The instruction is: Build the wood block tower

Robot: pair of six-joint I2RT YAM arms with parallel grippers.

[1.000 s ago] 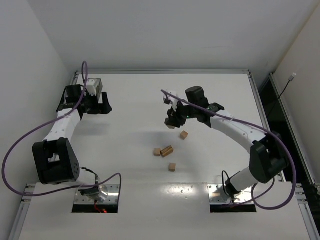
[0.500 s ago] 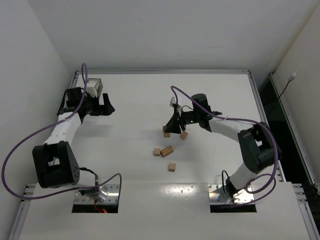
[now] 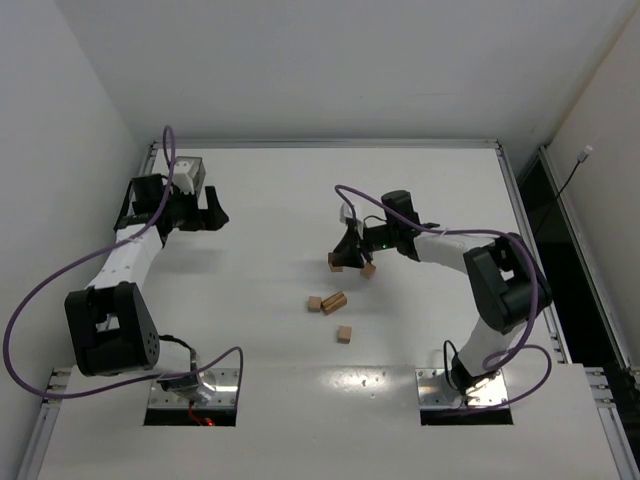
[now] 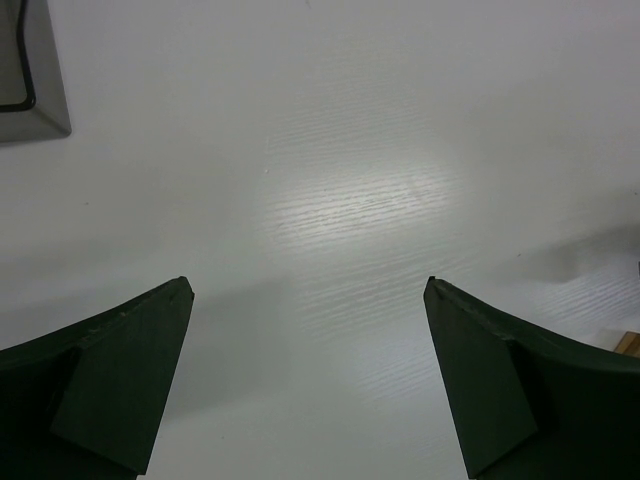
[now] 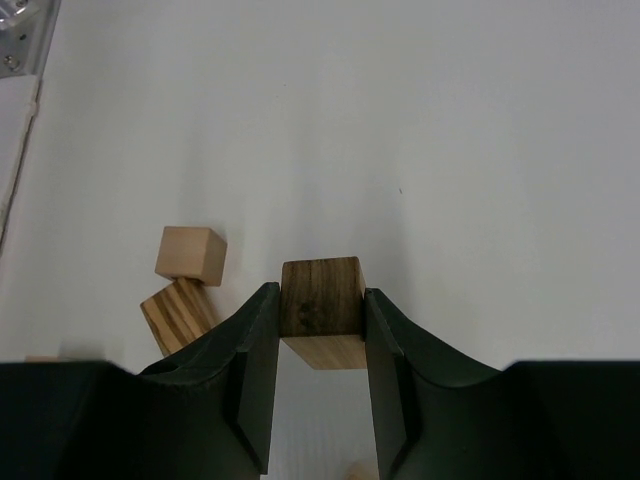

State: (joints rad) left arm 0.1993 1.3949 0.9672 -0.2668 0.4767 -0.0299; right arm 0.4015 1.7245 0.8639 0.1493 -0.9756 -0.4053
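Note:
My right gripper (image 3: 343, 257) is shut on a wood block (image 3: 335, 261), low near the table's middle. In the right wrist view the block (image 5: 321, 300) sits squeezed between the two dark fingers (image 5: 255, 370). It is held clear of the table. Another block (image 3: 368, 270) lies just right of the gripper. Two touching blocks (image 3: 314, 303) (image 3: 334, 301) lie nearer to me, also seen in the right wrist view (image 5: 190, 253) (image 5: 178, 312). One more block (image 3: 344, 334) lies nearest. No stacked tower shows. My left gripper (image 3: 205, 212) (image 4: 305, 285) is open and empty at the far left.
A grey open bin (image 4: 30, 80) with a dark rim shows at the top left of the left wrist view. Purple cables (image 3: 40, 290) loop beside both arms. The table's raised rim (image 3: 330, 144) runs along the back.
My right gripper has come down and a little toward the loose blocks with the block in it. The right arm has stretched lower. The left arm has barely moved.

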